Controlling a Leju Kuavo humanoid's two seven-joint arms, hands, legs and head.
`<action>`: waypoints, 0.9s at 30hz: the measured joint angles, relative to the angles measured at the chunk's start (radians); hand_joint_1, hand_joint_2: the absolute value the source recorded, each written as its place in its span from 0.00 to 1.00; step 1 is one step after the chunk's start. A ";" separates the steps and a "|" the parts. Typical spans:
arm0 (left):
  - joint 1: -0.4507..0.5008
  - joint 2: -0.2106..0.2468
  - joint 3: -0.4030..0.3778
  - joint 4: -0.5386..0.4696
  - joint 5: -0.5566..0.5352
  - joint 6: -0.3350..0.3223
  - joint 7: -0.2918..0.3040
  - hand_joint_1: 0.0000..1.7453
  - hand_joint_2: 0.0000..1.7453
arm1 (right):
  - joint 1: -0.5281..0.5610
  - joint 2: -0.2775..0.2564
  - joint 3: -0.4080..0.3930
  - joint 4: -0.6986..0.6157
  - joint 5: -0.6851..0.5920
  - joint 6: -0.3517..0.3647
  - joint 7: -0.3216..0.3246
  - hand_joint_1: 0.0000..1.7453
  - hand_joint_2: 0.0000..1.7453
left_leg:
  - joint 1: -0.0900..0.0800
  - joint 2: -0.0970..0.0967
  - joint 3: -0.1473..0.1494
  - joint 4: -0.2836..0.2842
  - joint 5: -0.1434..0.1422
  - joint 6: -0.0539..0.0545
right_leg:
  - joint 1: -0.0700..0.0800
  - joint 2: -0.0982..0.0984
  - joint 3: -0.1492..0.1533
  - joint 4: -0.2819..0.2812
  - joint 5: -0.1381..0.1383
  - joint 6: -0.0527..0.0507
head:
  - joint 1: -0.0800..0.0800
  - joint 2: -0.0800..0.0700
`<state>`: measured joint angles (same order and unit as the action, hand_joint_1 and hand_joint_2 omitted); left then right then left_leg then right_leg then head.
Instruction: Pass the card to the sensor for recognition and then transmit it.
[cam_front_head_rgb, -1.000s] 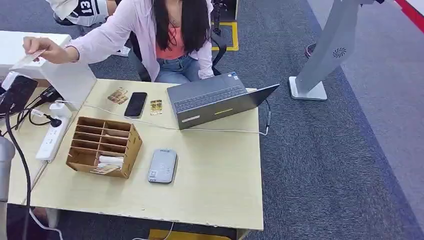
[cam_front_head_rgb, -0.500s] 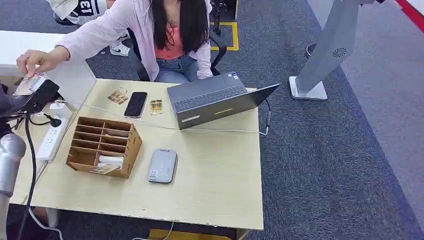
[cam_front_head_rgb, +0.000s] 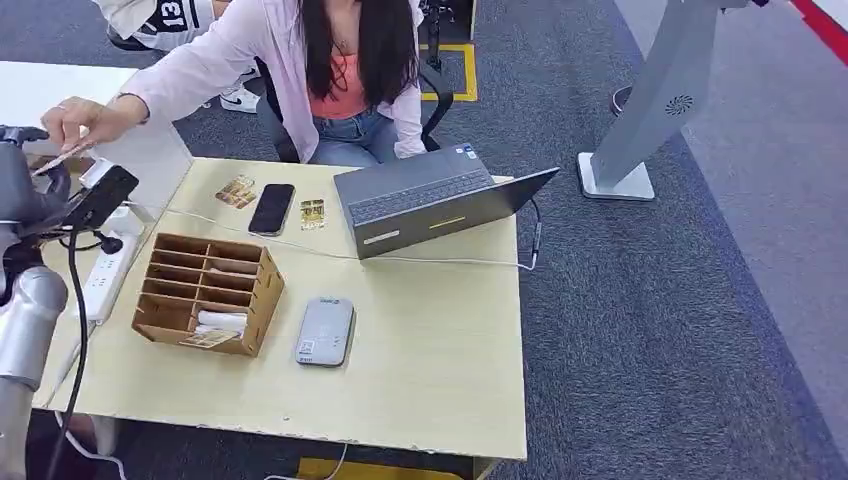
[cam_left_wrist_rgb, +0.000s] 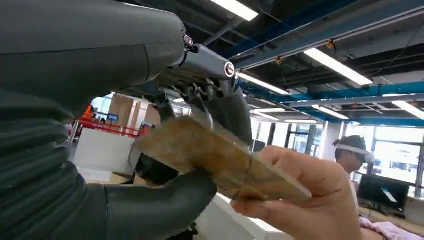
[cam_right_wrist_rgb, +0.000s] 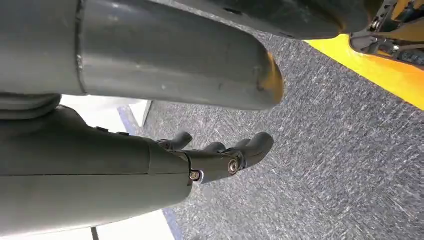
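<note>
Where the pale wood counter (cam_front_head_rgb: 420, 360) stands on grey carpet (cam_front_head_rgb: 650, 330), it carries a laptop (cam_front_head_rgb: 430, 200) and a cardboard organizer (cam_front_head_rgb: 208, 293). The card (cam_left_wrist_rgb: 220, 160) — tan, worn, mottled — is pinched by the left hand (cam_left_wrist_rgb: 150, 200) at the counter's far-left corner, a person's hand (cam_left_wrist_rgb: 305, 200) on its other end. Right hand (cam_right_wrist_rgb: 220, 155) hangs over carpet — fingers nearly straight, holding nothing.

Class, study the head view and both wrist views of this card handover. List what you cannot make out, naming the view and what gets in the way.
1. Print on the card: left wrist view, blurred, partly covered by the person's hand.
2. Left hand: head view, cut off by the picture's left edge.
3. Labels on the small cards beside the phone: head view, too small.
4. Right hand: right wrist view, its palm side faces away.
</note>
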<state>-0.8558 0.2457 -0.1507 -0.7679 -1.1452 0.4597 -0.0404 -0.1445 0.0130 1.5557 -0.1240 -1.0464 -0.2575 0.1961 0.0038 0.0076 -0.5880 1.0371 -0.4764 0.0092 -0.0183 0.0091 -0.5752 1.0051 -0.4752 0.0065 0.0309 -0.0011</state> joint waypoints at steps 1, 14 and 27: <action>0.001 -0.002 0.000 0.001 0.002 -0.001 0.000 1.00 1.00 | 0.000 0.000 0.001 0.000 0.000 0.000 -0.001 0.00 0.00 | 0.000 0.000 0.000 0.000 0.000 0.000 | 0.000 0.000 0.000 0.000 0.000 0.000 | 0.000 0.000; 0.018 -0.021 0.000 0.007 0.015 0.000 -0.018 1.00 1.00 | 0.000 0.000 0.003 0.000 -0.002 0.000 -0.004 0.00 0.00 | 0.000 0.000 0.000 0.000 0.000 0.000 | 0.000 0.000 0.000 0.000 0.000 0.000 | 0.000 0.000; 0.174 -0.103 -0.073 -0.127 0.032 0.000 -0.051 1.00 1.00 | 0.000 0.000 0.003 0.000 -0.027 -0.015 -0.010 0.00 0.00 | -0.001 -0.001 -0.001 0.000 0.000 0.001 | -0.001 -0.001 0.000 -0.001 0.000 0.000 | 0.000 0.000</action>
<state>-0.6819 0.1426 -0.2240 -0.8946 -1.1132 0.4601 -0.0919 -0.1443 0.0130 1.5587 -0.1240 -1.0739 -0.2720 0.1865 0.0030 0.0064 -0.5889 1.0372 -0.4769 0.0098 -0.0189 0.0082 -0.5753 1.0046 -0.4753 0.0065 0.0309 -0.0011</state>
